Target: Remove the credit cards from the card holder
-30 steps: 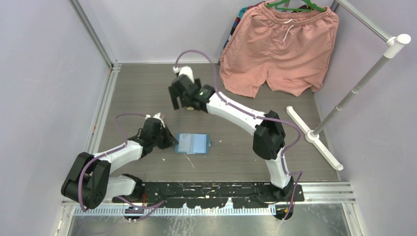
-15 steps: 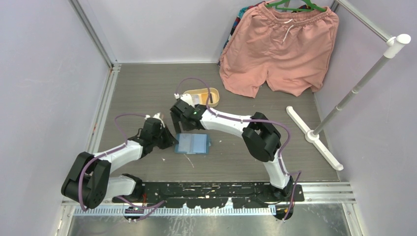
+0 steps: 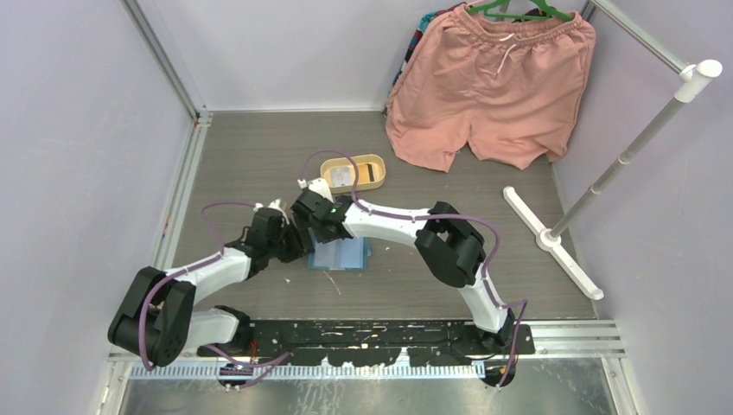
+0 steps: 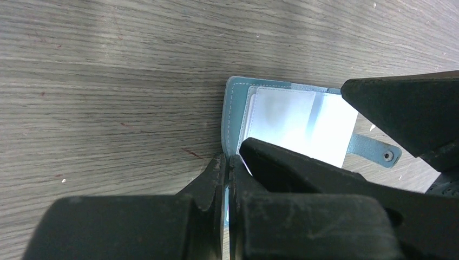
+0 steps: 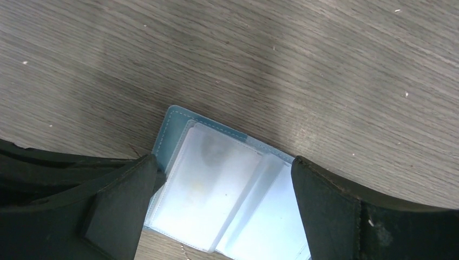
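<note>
The teal-blue card holder [image 3: 350,256] lies open on the table, its clear sleeves facing up. My left gripper [image 3: 298,243] is shut on its left edge; the left wrist view shows the jaws [image 4: 230,161] pinching the card holder's [image 4: 292,116] rim. My right gripper [image 3: 317,226] hovers open over the holder's left half. In the right wrist view its gripper [image 5: 222,203] straddles the card holder's [image 5: 216,184] glaring sleeves. I cannot tell whether cards are in them. A whitish credit card [image 3: 343,175] lies in the yellow tray.
The yellow oval tray [image 3: 330,164] stands behind the holder. Pink shorts [image 3: 488,86] hang at the back right on a white rack [image 3: 553,238]. A grey wood-grain table [image 3: 251,156] lies between lilac walls.
My right arm has swung from over the yellow tray forward and down to the card holder, uncovering the tray. The left gripper and the holder have stayed put.
</note>
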`<control>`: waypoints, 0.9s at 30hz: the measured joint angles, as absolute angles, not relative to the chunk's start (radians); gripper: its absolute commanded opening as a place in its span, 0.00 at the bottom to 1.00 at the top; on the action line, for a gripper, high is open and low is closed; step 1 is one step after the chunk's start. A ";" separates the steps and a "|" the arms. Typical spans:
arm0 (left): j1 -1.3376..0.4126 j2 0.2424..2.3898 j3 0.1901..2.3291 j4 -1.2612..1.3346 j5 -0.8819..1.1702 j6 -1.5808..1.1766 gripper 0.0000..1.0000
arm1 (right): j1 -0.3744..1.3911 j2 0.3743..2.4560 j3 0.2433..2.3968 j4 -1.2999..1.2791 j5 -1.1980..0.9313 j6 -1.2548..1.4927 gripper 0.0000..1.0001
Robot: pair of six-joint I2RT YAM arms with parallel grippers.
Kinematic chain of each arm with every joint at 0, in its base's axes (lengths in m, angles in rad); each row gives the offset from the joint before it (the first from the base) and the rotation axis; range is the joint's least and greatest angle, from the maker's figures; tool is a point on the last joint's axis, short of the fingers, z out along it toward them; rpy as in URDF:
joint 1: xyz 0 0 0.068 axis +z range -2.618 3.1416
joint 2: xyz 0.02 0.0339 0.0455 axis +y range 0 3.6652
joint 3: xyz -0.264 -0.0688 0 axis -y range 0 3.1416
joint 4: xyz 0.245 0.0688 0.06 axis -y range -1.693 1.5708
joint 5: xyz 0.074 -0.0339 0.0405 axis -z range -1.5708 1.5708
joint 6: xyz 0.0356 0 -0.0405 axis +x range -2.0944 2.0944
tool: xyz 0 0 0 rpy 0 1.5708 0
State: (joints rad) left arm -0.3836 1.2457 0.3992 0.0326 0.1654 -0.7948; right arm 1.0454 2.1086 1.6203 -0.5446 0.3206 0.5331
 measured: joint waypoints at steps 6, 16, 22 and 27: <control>-0.383 1.249 0.399 0.038 0.168 -0.804 0.00 | 1.045 2.114 1.599 -0.554 0.321 0.542 1.00; -0.383 1.253 0.399 0.041 0.170 -0.804 0.00 | 1.046 2.114 1.570 -0.546 0.320 0.561 1.00; -0.383 1.253 0.399 0.041 0.171 -0.804 0.00 | 1.046 2.090 1.526 -0.517 0.329 0.570 1.00; -0.383 1.256 0.399 0.044 0.180 -0.804 0.00 | 1.047 2.048 1.470 -0.517 0.343 0.577 1.00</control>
State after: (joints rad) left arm -0.3832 1.2556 0.3988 0.0441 0.1802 -0.8040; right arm 1.0466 2.0480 1.4696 -0.5171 0.3428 0.5770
